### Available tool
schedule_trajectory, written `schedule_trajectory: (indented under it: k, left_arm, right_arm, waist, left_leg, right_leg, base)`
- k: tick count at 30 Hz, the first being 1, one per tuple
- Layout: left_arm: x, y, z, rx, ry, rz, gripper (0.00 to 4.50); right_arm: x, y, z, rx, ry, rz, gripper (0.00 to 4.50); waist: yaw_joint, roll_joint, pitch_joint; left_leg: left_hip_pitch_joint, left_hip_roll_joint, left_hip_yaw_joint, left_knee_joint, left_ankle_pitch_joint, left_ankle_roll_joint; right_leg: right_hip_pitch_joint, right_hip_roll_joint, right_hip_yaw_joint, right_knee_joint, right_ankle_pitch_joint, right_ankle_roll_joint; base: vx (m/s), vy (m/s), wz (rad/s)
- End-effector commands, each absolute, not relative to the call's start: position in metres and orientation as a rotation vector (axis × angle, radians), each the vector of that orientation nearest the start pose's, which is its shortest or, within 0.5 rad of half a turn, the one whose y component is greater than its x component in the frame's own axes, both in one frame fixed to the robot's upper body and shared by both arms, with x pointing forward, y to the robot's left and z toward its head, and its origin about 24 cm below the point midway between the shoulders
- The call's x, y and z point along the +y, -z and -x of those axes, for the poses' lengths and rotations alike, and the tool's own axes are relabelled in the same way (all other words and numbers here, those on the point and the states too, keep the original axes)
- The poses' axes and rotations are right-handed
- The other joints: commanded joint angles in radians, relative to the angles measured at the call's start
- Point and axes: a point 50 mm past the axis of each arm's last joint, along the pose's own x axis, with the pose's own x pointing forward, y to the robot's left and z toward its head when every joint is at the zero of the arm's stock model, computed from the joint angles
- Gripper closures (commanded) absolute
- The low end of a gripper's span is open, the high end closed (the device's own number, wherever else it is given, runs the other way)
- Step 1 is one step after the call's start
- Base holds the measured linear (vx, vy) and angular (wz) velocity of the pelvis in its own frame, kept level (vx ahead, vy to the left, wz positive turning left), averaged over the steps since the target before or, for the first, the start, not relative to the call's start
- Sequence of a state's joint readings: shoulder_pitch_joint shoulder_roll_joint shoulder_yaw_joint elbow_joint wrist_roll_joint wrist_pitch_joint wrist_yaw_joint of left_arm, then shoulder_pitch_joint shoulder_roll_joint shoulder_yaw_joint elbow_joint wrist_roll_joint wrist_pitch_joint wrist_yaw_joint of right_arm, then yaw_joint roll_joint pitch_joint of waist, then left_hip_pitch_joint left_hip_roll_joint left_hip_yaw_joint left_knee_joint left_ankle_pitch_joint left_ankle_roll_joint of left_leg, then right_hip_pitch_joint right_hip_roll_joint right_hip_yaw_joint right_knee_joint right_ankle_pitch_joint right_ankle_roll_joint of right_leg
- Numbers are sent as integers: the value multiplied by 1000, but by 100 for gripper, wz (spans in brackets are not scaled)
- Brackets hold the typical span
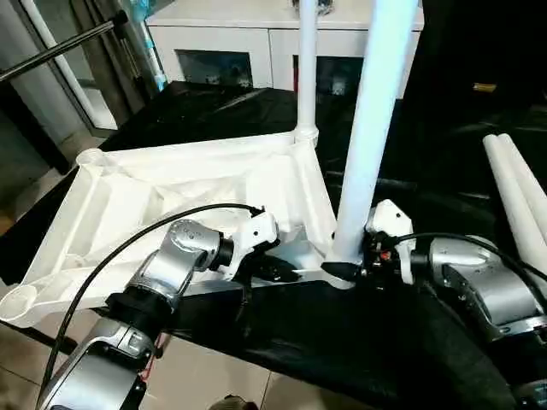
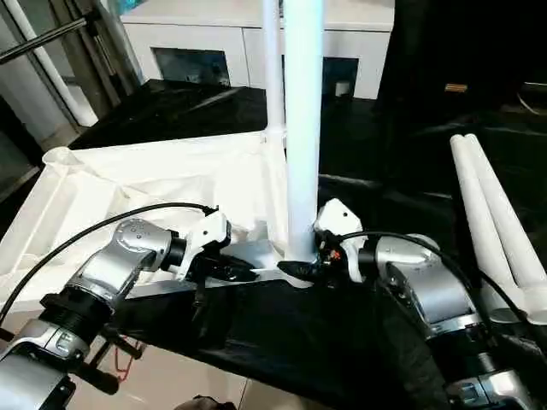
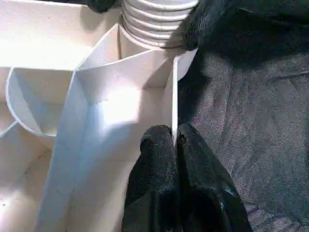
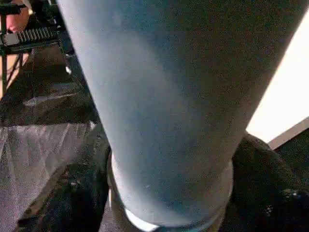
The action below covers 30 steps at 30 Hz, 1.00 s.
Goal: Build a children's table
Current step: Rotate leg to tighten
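While no writing is readable, left claw [image 3: 175,140] clamps tabletop [image 1: 128,196] rim, right claw [image 1: 346,272] hugs upright leg [image 1: 367,137].

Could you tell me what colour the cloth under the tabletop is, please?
Black. The cloth shows best in the left eye view, under the white tabletop.

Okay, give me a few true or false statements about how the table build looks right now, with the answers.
1. Two legs stand upright in corner sockets of the tabletop. True: a near leg and a far leg.
2. The left gripper pinches the tabletop's thin edge wall. True.
3. The tabletop lies smooth side up. False: its ribbed underside faces up.
4. The right gripper is at the far leg. False: it is at the near leg's base.
5. The spare legs lie left of the tabletop. False: on the right.
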<state>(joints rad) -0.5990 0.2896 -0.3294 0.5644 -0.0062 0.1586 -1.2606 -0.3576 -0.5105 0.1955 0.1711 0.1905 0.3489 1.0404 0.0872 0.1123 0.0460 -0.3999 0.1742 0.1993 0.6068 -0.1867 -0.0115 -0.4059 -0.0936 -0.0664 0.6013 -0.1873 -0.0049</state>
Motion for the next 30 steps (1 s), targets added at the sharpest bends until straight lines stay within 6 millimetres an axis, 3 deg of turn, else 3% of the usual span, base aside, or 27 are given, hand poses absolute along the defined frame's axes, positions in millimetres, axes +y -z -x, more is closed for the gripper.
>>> schedule_trajectory:
  k: [1, 5, 6, 8, 9, 14, 15, 16, 18, 26, 29, 30]
  left_arm:
    - [93, -49, -307, 452, 1466, -305, 450]
    - [83, -48, -322, 443, 1290, -295, 450]
    - [77, -49, -331, 438, 1193, -285, 450]
    - [68, -50, -341, 438, 1071, -262, 450]
    - [65, -50, -343, 437, 1048, -255, 450]
    - [44, -53, -346, 413, 1000, -245, 450]
    - [40, -53, -345, 405, 1016, -252, 450]
    - [37, -52, -342, 392, 1050, -270, 450]
    - [37, -51, -340, 386, 1087, -283, 450]
    - [47, -51, -330, 356, 1250, -289, 450]
    - [55, -52, -324, 343, 1338, -279, 450]
    - [59, -53, -320, 338, 1388, -268, 450]
  right_arm:
    - [-161, -61, -288, 410, -1084, 203, 150]
    - [-153, -46, -301, 397, -879, 115, 172]
    - [-149, -39, -308, 412, -777, 70, 173]
    - [-142, -27, -317, 441, -639, -4, 175]
    - [-138, -24, -319, 452, -595, -25, 176]
    - [-118, -12, -330, 477, -434, -28, 176]
    - [-111, -11, -331, 457, -434, -6, 176]
    - [-105, -13, -332, 441, -460, 0, 141]
    - [-101, -17, -332, 425, -500, -50, 120]
    - [-110, -36, -333, 341, -668, -1, 61]
    - [-121, -44, -327, 305, -790, 68, 61]
    - [-128, -49, -323, 293, -855, 90, 61]
  waist:
    - [-3, -23, -73]
    - [-11, -26, -70]
    - [-16, -30, -68]
    - [-31, -26, -59]
    - [-37, -23, -59]
    - [-57, -22, -56]
    - [-61, -22, -58]
    - [-62, -22, -58]
    - [-62, -25, -58]
    - [-58, -24, -65]
    - [-45, -22, -71]
    - [-41, -20, -76]
  left_leg:
    - [24, 58, -29, -65, -127, 94]
    - [26, 53, -28, -67, -155, 71]
    - [28, 52, -28, -69, -174, 55]
    - [30, 46, -29, -76, -241, 18]
    - [39, 47, -34, -79, -282, -5]
    - [43, 45, -38, -87, -346, -20]
    - [40, 45, -39, -88, -339, -17]
    - [39, 45, -39, -89, -333, -13]
    - [39, 45, -38, -89, -333, 0]
    - [33, 50, -33, -84, -255, 45]
    - [30, 55, -32, -77, -194, 70]
    - [27, 55, -30, -70, -131, 103]
  right_leg:
    - [49, -60, 38, -60, -127, -238]
    - [45, -60, 38, -67, -164, -238]
    - [45, -59, 37, -71, -197, -230]
    - [42, -58, 35, -82, -292, -217]
    - [43, -61, 34, -87, -349, -201]
    - [45, -62, 35, -98, -375, -180]
    - [47, -63, 34, -98, -358, -182]
    - [49, -64, 34, -99, -343, -184]
    - [51, -62, 35, -98, -331, -187]
    - [57, -64, 36, -84, -211, -228]
    - [64, -63, 35, -71, -115, -245]
    - [64, -61, 33, -57, -18, -266]
  base:
    - [0, 0, 0]
    - [0, 0, 0]
    - [0, 0, 0]
    - [0, 0, 0]
    - [0, 0, 0]
    - [0, 0, 0]
    - [0, 0, 0]
    - [0, 0, 0]
    - [0, 0, 0]
    - [0, 0, 0]
    - [0, 0, 0]
    - [0, 0, 0]
